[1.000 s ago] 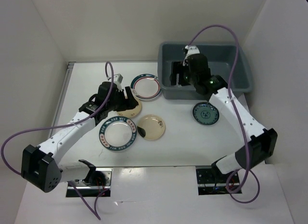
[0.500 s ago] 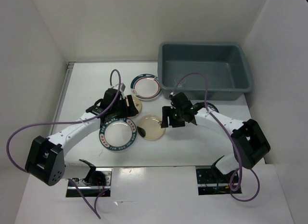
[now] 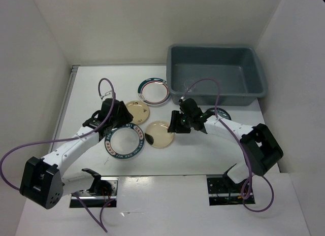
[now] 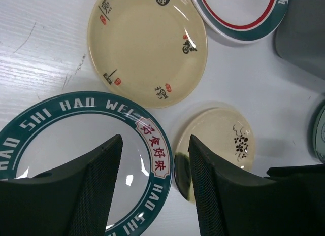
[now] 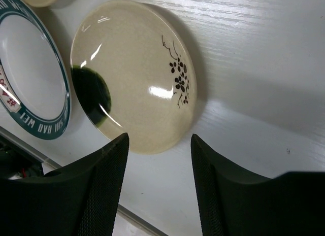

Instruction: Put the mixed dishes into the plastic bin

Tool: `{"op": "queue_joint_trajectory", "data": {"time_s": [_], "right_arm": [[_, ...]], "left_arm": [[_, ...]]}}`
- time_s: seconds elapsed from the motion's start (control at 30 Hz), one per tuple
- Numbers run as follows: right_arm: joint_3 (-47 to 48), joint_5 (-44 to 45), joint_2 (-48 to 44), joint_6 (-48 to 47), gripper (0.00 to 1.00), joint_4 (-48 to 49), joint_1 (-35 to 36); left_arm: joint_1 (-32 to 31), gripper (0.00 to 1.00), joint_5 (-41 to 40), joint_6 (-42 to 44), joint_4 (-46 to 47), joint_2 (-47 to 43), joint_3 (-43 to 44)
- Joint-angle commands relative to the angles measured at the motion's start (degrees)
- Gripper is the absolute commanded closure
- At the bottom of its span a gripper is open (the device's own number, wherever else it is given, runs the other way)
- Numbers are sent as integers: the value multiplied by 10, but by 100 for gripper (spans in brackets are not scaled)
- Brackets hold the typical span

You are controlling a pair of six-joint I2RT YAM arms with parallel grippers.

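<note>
The right gripper (image 5: 158, 144) is half open and holds nothing. It hangs over the beige plate (image 5: 134, 73) with the dark spot, near the front left corner of the grey bin (image 3: 244, 99). The left gripper (image 4: 155, 144) is open and empty too, over a white plate (image 4: 56, 139) farther left of the bin.

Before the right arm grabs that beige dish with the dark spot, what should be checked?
1. Open, empty right gripper: ok.
2. It hovers over the beige dish: ok.
3. Gap between dish and lettered plate: cannot tell, rims very close.
4. Other arm clear: ok, left gripper is open over the lettered plate.
5. Room in the bin: ok.
6. Height above the dish: cannot tell.
</note>
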Motion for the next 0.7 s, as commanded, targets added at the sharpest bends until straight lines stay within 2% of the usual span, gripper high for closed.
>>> {"op": "queue_joint_trajectory", "data": {"time_s": [0.0, 0.3, 0.67], "right_arm": [[-8, 10, 15, 20, 43, 51, 7], [-14, 37, 57, 46, 46, 67, 30], [-36, 62, 69, 80, 50, 82, 43]], "left_arm": [[1, 37, -13, -32, 10, -14, -18], [1, 37, -61, -77, -12, -37, -50], [1, 36, -42, -97, -1, -48, -63]]}}
